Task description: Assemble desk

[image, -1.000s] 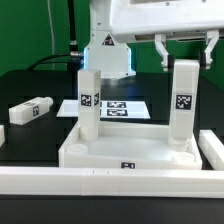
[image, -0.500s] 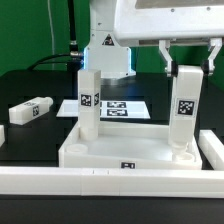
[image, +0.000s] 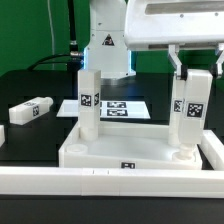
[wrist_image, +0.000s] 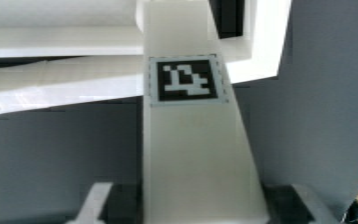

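The white desk slab [image: 125, 150] lies flat behind the front rail. A tagged white leg [image: 90, 105] stands upright at its corner on the exterior view's left. A second tagged leg [image: 190, 110] stands at the corner on the exterior view's right, its foot at the slab. My gripper [image: 196, 72] is shut on the top of this leg, one finger on each side. In the wrist view the held leg [wrist_image: 188, 130] fills the middle, its end sitting between the dark pads of my gripper [wrist_image: 188, 205]. A further leg [image: 30, 110] lies loose on the table at the exterior view's left.
The marker board [image: 122, 107] lies flat behind the slab. A long white border rail [image: 100, 182] runs along the front and turns back at the exterior view's right [image: 214, 150]. The arm's base [image: 105, 45] stands behind.
My gripper has come lower and shifted toward the exterior view's right, and the leg it holds has moved with it. The other leg and the slab have stayed put.
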You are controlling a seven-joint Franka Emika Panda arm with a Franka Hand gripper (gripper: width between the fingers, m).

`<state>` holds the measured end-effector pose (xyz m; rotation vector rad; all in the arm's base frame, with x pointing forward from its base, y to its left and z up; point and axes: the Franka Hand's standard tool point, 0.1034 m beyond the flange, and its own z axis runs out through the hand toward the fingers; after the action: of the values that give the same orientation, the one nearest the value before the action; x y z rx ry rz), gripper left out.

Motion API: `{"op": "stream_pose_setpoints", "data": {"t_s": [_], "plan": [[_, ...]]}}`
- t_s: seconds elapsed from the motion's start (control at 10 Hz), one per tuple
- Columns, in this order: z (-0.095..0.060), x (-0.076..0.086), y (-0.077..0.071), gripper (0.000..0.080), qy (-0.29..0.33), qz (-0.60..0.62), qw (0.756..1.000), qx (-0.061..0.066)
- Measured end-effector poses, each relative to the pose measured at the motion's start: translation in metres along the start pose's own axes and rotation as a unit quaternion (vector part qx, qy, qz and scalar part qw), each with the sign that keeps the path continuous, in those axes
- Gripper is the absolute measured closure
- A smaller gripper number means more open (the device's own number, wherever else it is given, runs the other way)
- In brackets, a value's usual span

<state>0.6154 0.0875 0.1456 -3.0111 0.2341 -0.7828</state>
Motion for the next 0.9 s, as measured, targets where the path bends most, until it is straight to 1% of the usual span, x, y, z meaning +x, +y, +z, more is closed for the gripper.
{"op": "stream_pose_setpoints", "data": {"t_s": [0.4, 0.7, 0.9], "plan": [[0.0011, 0.0021, 0.0004, 0.0507, 0.010, -0.004, 1.000, 0.000], [0.0030, 0.0030, 0.0081, 0.0507, 0.009, -0.010, 1.000, -0.004], [0.0054, 0.0003, 0.0082, 0.0507, 0.007, -0.013, 1.000, -0.006]]}}
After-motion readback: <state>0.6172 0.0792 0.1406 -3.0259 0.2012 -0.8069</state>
